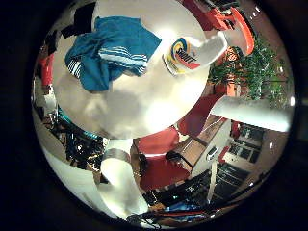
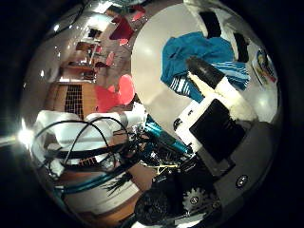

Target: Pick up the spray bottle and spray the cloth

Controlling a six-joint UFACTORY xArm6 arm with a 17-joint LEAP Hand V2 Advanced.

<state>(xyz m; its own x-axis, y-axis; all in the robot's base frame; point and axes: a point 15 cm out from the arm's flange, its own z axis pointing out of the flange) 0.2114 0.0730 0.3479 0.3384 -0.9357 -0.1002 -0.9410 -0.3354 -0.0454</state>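
A teal cloth with white stripes [image 1: 111,48] lies crumpled on a round white table [image 1: 125,106]. A white spray bottle with a yellow and blue label [image 1: 188,53] is on the table right beside the cloth. In the right thumb side palm view the cloth [image 2: 190,52] lies under a straight white finger with a black tip [image 2: 211,76], and the bottle's label [image 2: 262,66] shows at the table's edge. My hand [image 2: 218,119] is above the table with its fingers straight, away from the bottle. Another white finger [image 1: 120,183] shows in the little finger side view.
Red chairs [image 1: 159,144] stand round the table, and more red chairs [image 2: 119,90] show past its rim. A green plant [image 1: 252,67] stands beyond the bottle. A wooden counter [image 1: 197,154] is below the table's edge.
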